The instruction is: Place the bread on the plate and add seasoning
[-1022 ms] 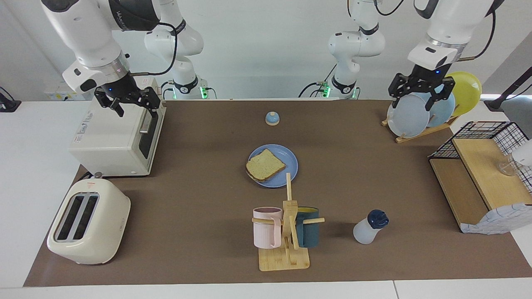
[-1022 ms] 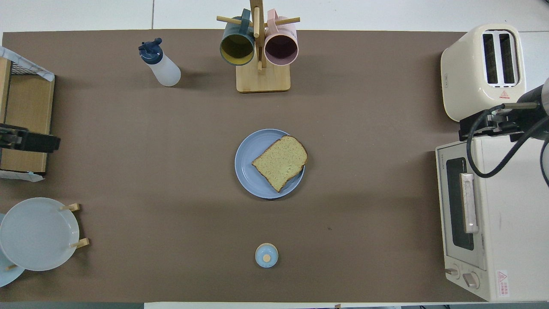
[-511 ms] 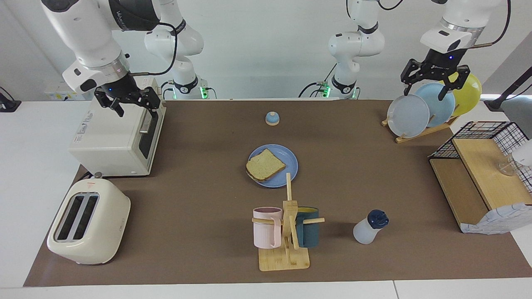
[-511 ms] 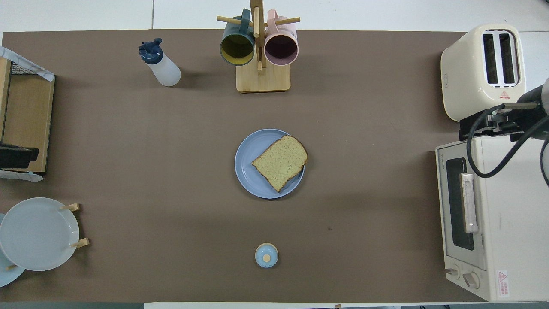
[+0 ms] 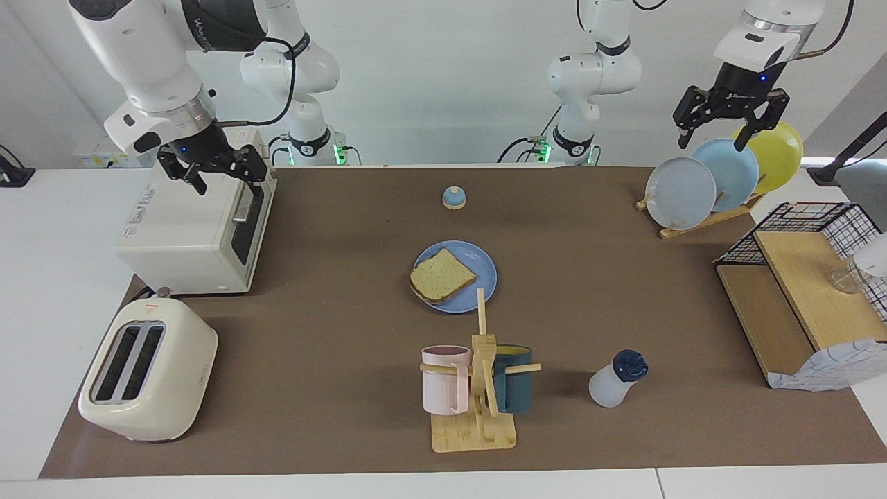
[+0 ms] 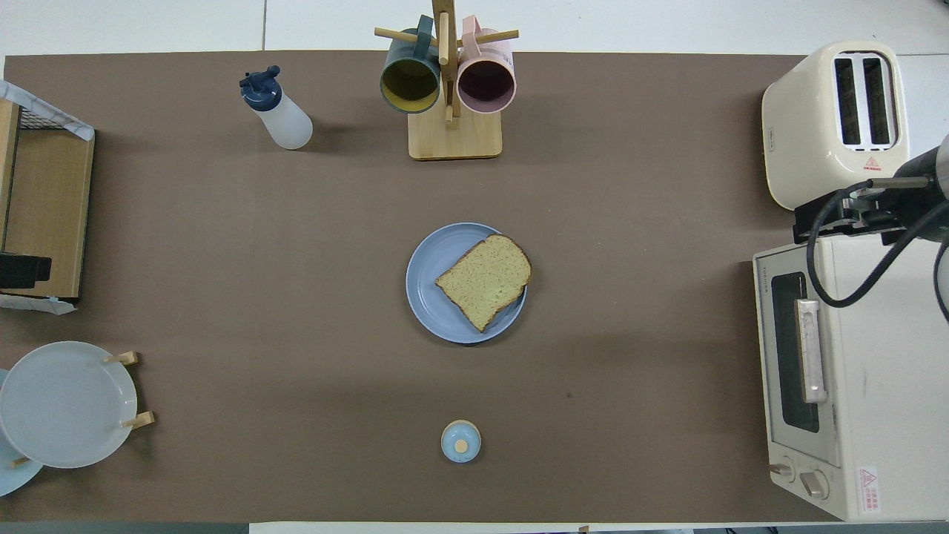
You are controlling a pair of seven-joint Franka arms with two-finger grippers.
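blue plate (image 5: 478, 272): medium-blue, round, flat on brown mat, mid-table.
bread (image 5: 442, 276): tan speckled slice w/ dark crust, lying on the plate, shifted toward right arm's end; one corner overhangs the rim.
seasoning (image 5: 617, 378): translucent white bottle, navy cap, upright on mat, well apart from the plate, farther from robots, toward left arm's end; just beside mug rack.
mug rack (image 5: 478, 388): wooden, pink + dark teal mugs hung on it, farther from robots than the plate.
bell (image 5: 454, 198): small, blue dome, nearer to robots than the plate.
left gripper (image 5: 727, 128): raised over the dish rack, fingers spread apart, nothing in them.
dish rack (image 5: 700, 220): wooden, holds pale grey-blue, blue + yellow plates on edge, at left arm's end.
right gripper (image 5: 211, 170): over the toaster oven top, fingers apart, holding nothing.
toaster oven (image 5: 194, 229): white, at right arm's end, door shut.
toaster (image 5: 145, 371): cream, 2-slot, farther from robots than the oven.
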